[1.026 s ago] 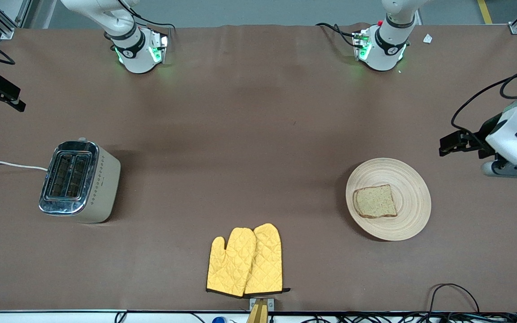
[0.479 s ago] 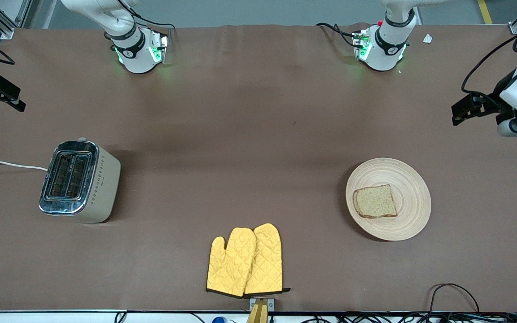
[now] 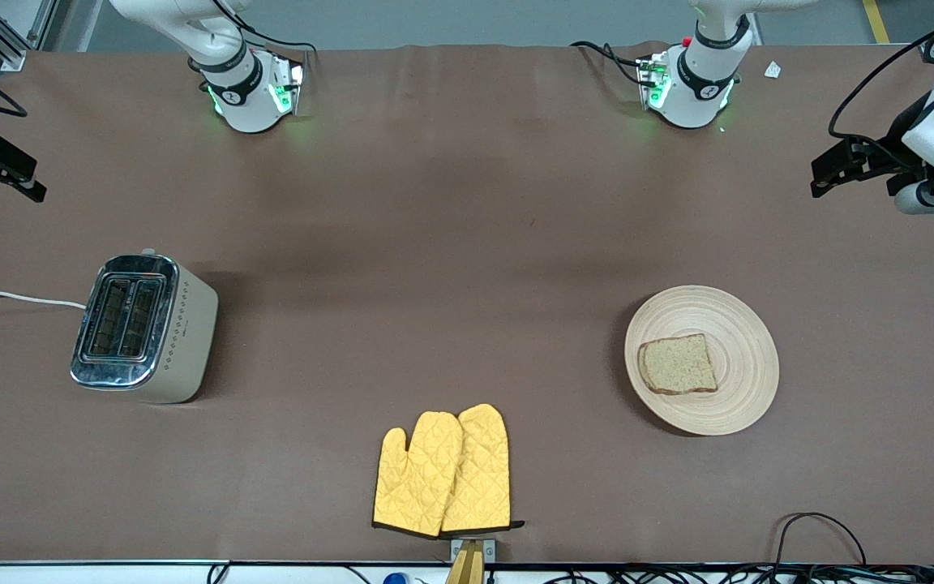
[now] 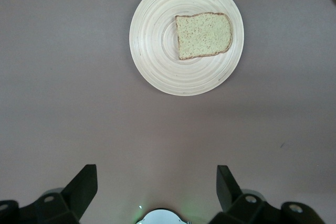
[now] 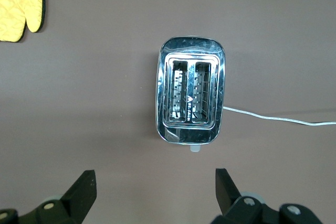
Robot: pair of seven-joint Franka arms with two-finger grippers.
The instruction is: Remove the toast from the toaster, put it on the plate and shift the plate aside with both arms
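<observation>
The toast [image 3: 678, 365] lies flat on the round light-wood plate [image 3: 739, 324], toward the left arm's end of the table. Both also show in the left wrist view, the toast [image 4: 203, 35] on the plate [image 4: 152, 40]. My left gripper [image 3: 832, 170] is up over bare table at the left arm's end, apart from the plate, open and empty [image 4: 156, 174]. My right gripper [image 3: 13, 174] waits high over the right arm's end of the table, open and empty [image 5: 154, 178], with the toaster in its view.
A chrome and beige toaster [image 3: 143, 328] with two empty slots [image 5: 190, 95] stands toward the right arm's end, its white cord [image 3: 13, 297] running off the table. Two yellow oven mitts [image 3: 444, 472] lie near the table's front edge. Black cables [image 3: 824, 535] lie at the front corner.
My left gripper has drawn away from the plate toward the arm bases' side of the table, staying open. The toast, plate and right arm have not moved.
</observation>
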